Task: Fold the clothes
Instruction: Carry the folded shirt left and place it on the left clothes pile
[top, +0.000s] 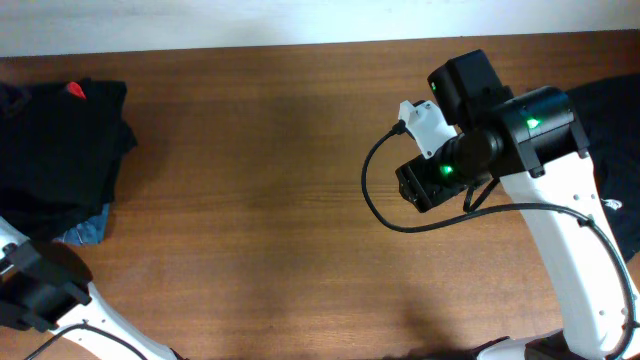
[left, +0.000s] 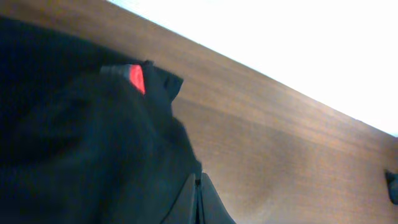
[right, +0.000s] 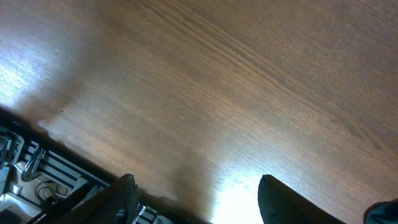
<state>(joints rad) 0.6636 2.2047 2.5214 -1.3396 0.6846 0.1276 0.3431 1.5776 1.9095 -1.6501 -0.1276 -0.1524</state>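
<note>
A pile of black clothes (top: 60, 150) with a small red tag (top: 75, 90) lies at the table's far left. It fills the left of the left wrist view (left: 74, 143), where the red tag (left: 137, 78) shows. Another black garment (top: 618, 120) lies at the right edge, partly under my right arm. My left gripper (left: 198, 190) is shut, fingertips together high above the pile, with no cloth seen between them. My right gripper (right: 196, 186) is open and empty above bare wood; in the overhead view it (top: 415, 190) hangs right of centre.
A blue cloth (top: 88, 228) pokes out from under the pile's front edge. My left arm (top: 40, 290) sits at the front left corner. The wooden table (top: 250, 200) shows bare between the two garments. A dark rack (right: 37, 168) runs past the table's edge.
</note>
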